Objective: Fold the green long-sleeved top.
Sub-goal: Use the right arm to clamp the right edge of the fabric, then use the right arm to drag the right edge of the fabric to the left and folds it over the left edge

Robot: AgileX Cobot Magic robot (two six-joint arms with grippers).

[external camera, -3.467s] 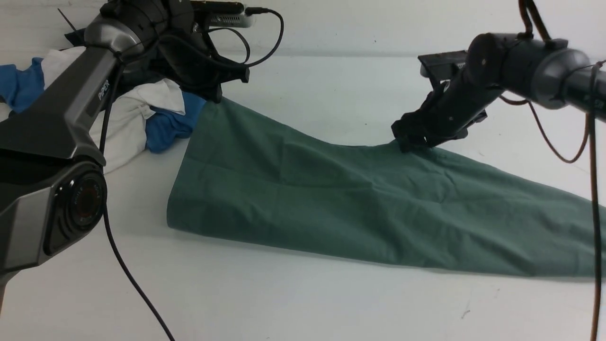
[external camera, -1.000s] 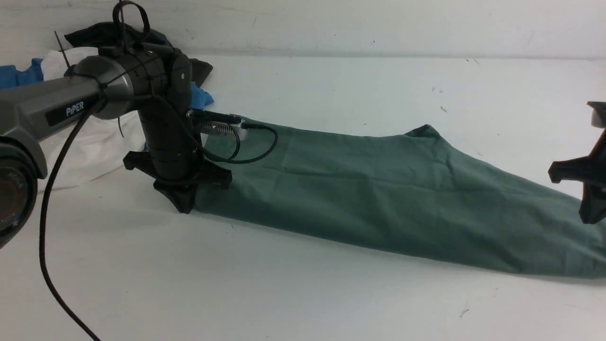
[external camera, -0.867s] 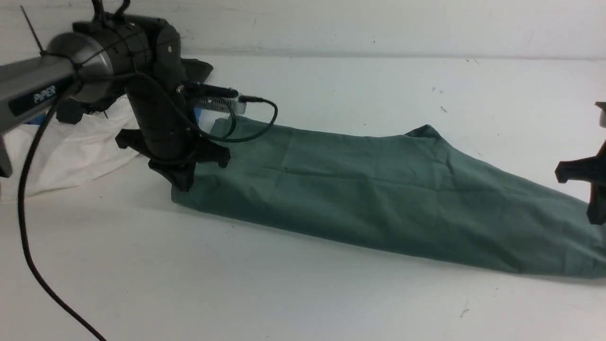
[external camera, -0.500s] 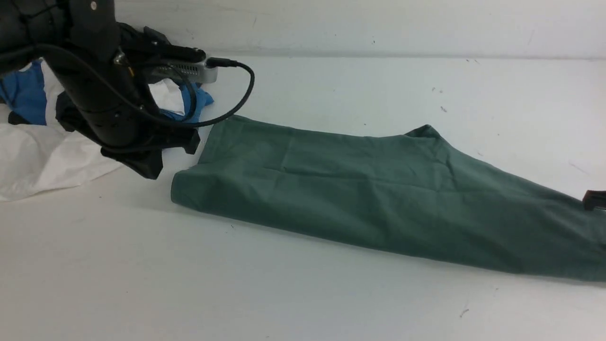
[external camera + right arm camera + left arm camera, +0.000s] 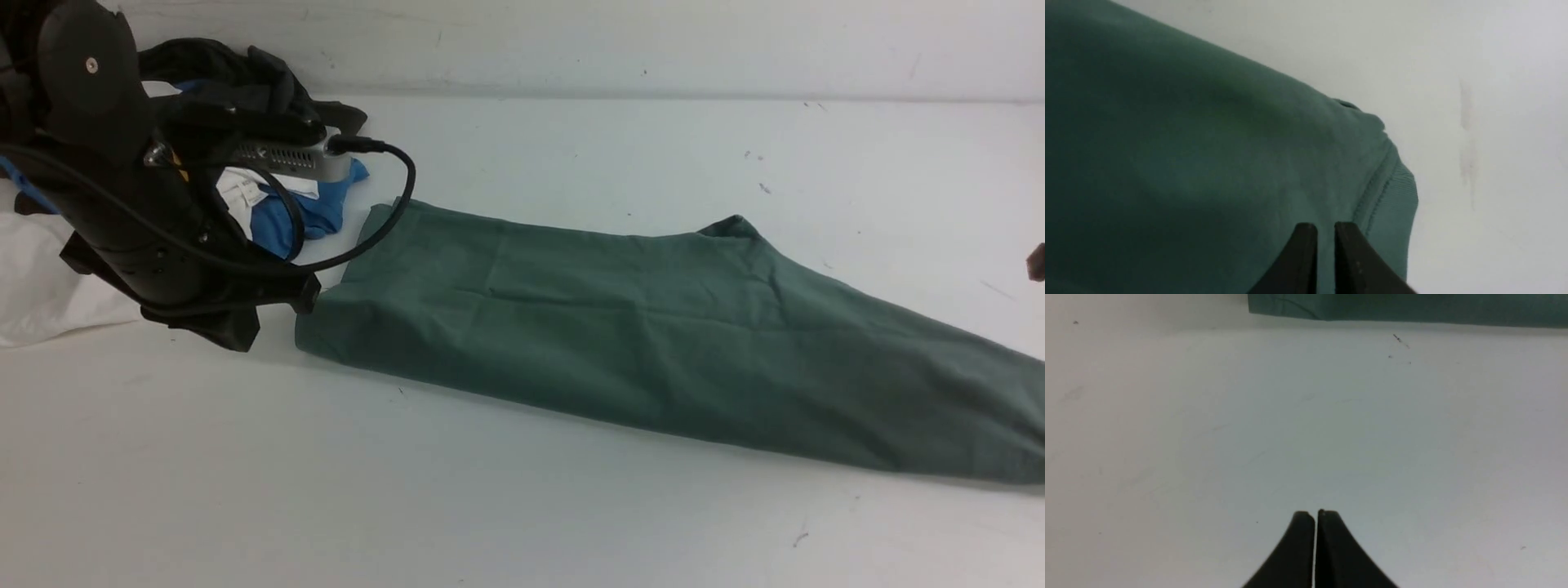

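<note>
While the white table [image 5: 506, 506] carries everything, the green long-sleeved top [image 5: 637, 343] lies on it as a long folded band, running from the far left toward the right edge. A heap of garments [image 5: 286, 216], blue, white and black, sits at the far left corner. The left gripper [image 5: 1314, 517], jaws pressed together and empty, hangs over bare table just beside the top's left end. The right gripper [image 5: 1325, 229], jaws a sliver apart with nothing seen between them, hovers over the top's ribbed cuff [image 5: 1392, 196].
</note>
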